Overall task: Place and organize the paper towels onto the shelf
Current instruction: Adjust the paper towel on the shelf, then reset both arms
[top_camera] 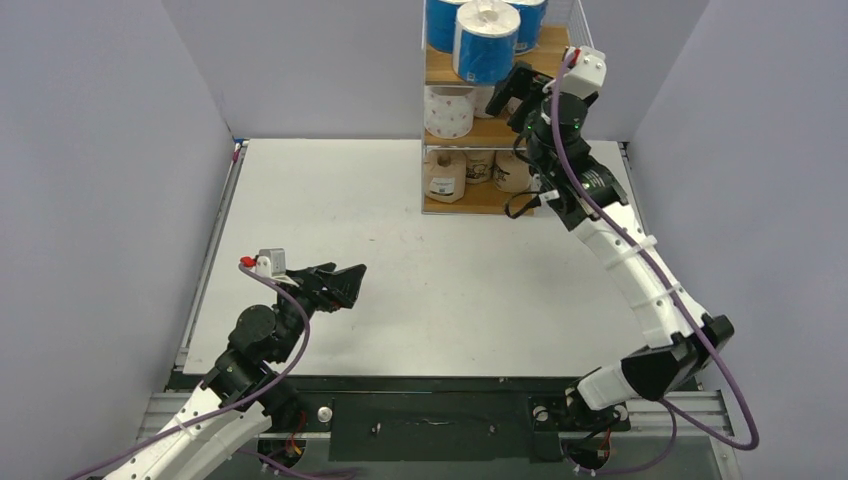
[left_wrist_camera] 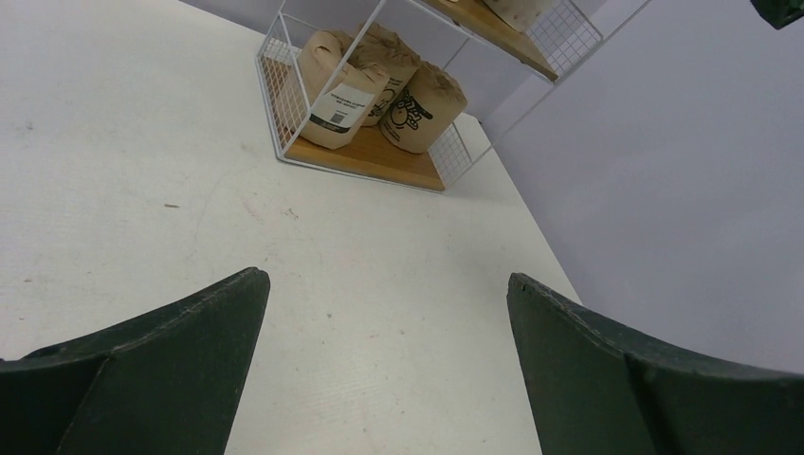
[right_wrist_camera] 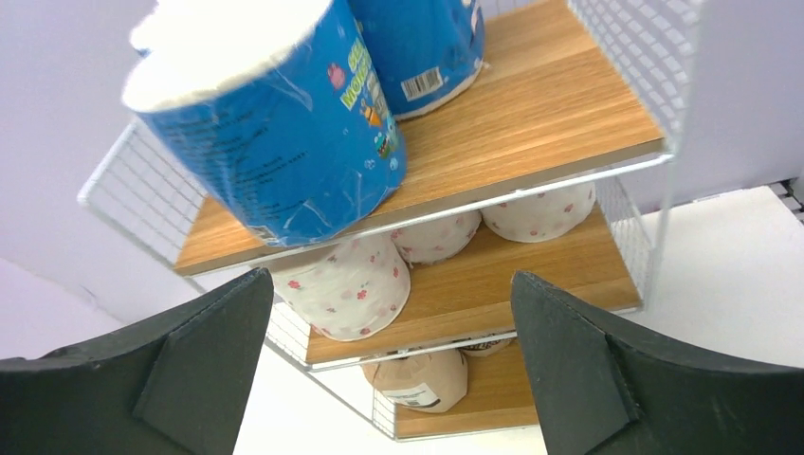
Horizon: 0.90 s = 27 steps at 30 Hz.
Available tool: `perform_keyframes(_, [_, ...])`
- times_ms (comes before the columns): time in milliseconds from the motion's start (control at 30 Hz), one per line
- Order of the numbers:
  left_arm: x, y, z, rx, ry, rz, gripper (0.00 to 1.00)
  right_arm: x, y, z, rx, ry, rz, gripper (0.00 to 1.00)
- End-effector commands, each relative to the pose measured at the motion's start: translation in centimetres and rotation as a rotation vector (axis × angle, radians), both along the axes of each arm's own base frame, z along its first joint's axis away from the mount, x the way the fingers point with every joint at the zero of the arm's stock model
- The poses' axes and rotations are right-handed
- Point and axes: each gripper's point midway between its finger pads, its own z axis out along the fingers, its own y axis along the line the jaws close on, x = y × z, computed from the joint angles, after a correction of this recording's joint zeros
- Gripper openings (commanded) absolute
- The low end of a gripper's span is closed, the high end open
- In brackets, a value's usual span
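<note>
Just ahead of my right tool [right_wrist_camera: 389, 303], its jaws wide apart and empty, paper towels [right_wrist_camera: 275, 161] fill the shelf's [right_wrist_camera: 540, 104] three boards; my left tool [left_wrist_camera: 389, 294] gapes empty over the desk [left_wrist_camera: 123, 190], well back.

Left gripper [top_camera: 345, 283] low, right gripper [top_camera: 512, 97] raised, both jaws spread wide

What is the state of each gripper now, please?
Left gripper: open, holding nothing.
Right gripper: open, holding nothing, facing the shelf.
</note>
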Motion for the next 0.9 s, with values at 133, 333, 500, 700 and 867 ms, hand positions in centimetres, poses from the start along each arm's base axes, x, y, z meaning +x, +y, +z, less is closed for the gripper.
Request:
perform_keyframes(133, [0.3, 0.6, 0.0, -0.003, 0.036, 0.040, 0.96, -7.2, -2.3, 2.5, 0.076, -0.110, 0.049, 0.91])
perform_keyframes(333, [1.0, 1.2, 0.0, 0.015, 0.074, 0.097, 0.96, -10.7, -4.0, -0.5, 0.093, -0.074, 0.052, 0.91])
perform_keyframes(500, [2.0, 2.3, -0.7, 0.052, 0.149, 0.195, 0.96, -13.5, -6.1, -4.3, 0.152, -0.066, 0.017, 0.91])
perform_keyframes(700, [2.9, 2.4, -1.2, 0.117, 0.238, 0.245, 0.96, -15.0, -8.4, -10.2, 0.212, -0.003, -0.079, 0.91])
perform_keyframes(867, [3.7, 1.6, -1.2, 0.163, 0.237, 0.227, 0.96, -15.7, -8.7, -14.6, 0.173, 0.103, -0.096, 0.92])
